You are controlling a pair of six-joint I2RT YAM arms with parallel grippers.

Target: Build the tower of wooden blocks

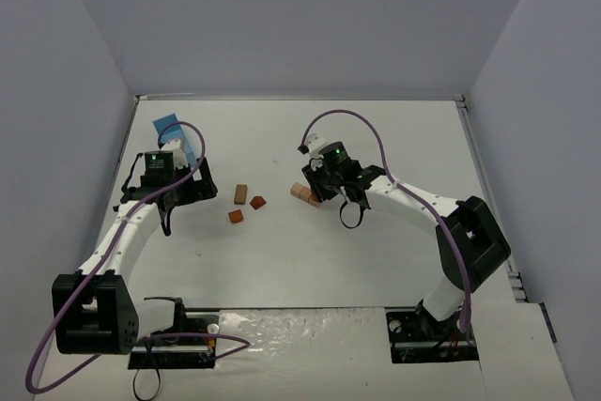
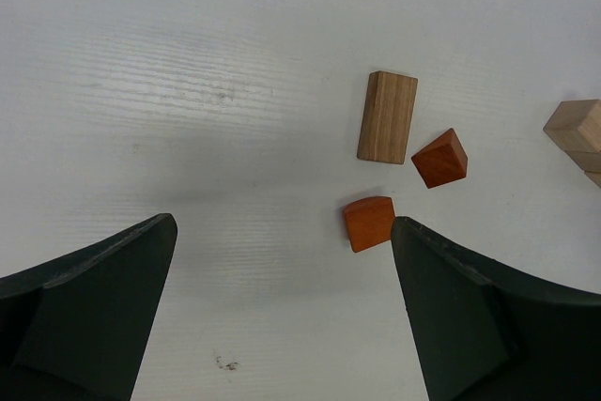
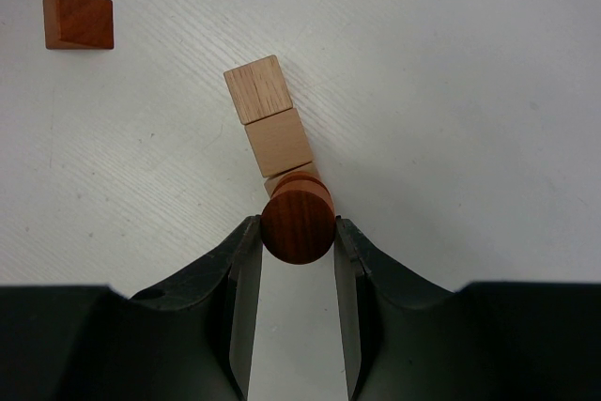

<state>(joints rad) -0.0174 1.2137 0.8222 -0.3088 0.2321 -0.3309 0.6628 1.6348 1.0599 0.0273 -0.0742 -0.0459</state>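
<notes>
My right gripper (image 3: 297, 234) is shut on a reddish-brown wooden cylinder (image 3: 298, 213), holding it over the near end of a row of light tan cubes (image 3: 278, 141); the nearest cube is mostly hidden beneath it. In the top view this gripper (image 1: 316, 196) sits at the tan cubes (image 1: 301, 192) mid-table. My left gripper (image 2: 282, 232) is open above bare table, with an orange-brown block (image 2: 368, 223) just off its right finger. Beyond that lie a reddish wedge (image 2: 439, 158) and a tan rectangular block (image 2: 387, 116). From above, the left gripper (image 1: 200, 185) is left of these loose blocks (image 1: 241, 194).
A light-blue box (image 1: 172, 132) stands behind the left arm near the far left corner. Grey walls enclose the white table (image 1: 376, 260) on three sides. Purple cables loop over both arms. A reddish wedge (image 3: 79, 18) lies far left of the right gripper.
</notes>
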